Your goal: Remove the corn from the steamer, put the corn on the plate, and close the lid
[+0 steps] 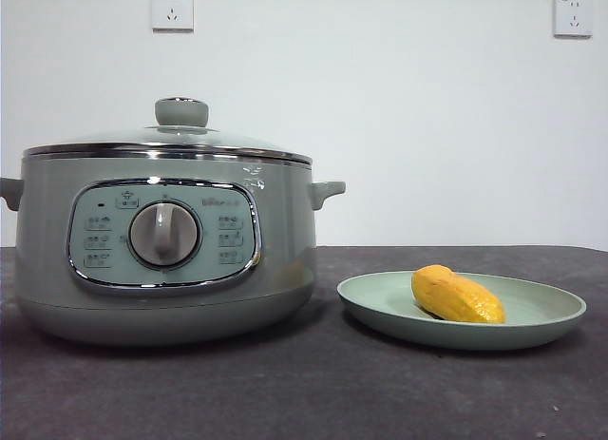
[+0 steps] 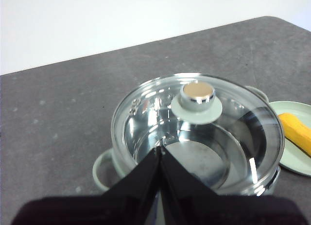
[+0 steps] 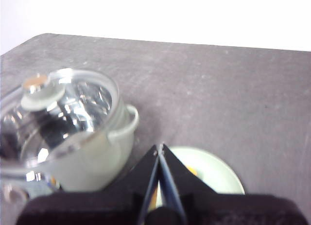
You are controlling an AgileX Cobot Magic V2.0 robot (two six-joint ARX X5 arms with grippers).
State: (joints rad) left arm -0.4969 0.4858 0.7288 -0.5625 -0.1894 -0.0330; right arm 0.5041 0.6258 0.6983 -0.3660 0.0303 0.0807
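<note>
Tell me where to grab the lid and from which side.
Take the lid by its knob, coming straight down from above. The knob stands upright at the centre of the dome, the only raised part the jaws could close around; the glass is smooth and sloped.

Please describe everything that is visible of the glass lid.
The round domed glass lid is clear, with a chrome rim and a pale green knob capped in shiny metal. It sits level and closed on the large sage-green steamer pot, touching only its rim. Through the glass the pot's shiny inside looks empty. No gripper touches it.
</note>
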